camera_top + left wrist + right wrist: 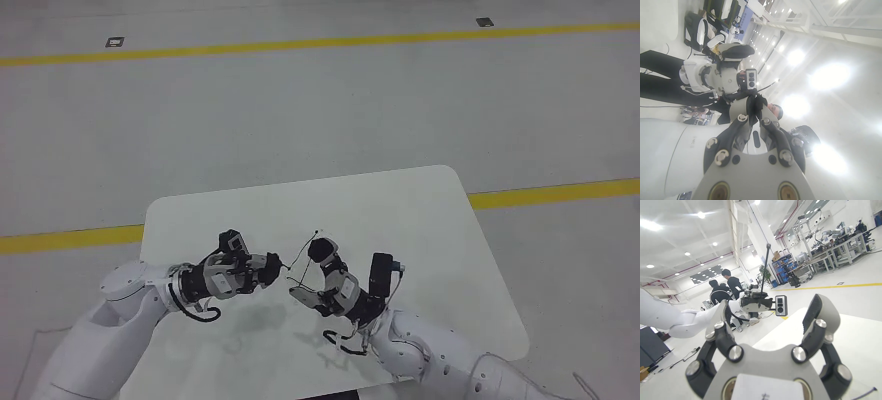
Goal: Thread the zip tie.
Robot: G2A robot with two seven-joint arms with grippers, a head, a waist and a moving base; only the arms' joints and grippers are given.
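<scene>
Right wrist view: left claw (761, 301) clenched on the upright zip tie (765, 270) — right claw (770, 303) released, near.

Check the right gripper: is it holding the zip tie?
No, the right gripper is open and empty; the zip tie stands in the left gripper.

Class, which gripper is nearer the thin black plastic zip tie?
Left. The left gripper is shut on the zip tie; the right gripper, open, faces it across a gap.
</scene>
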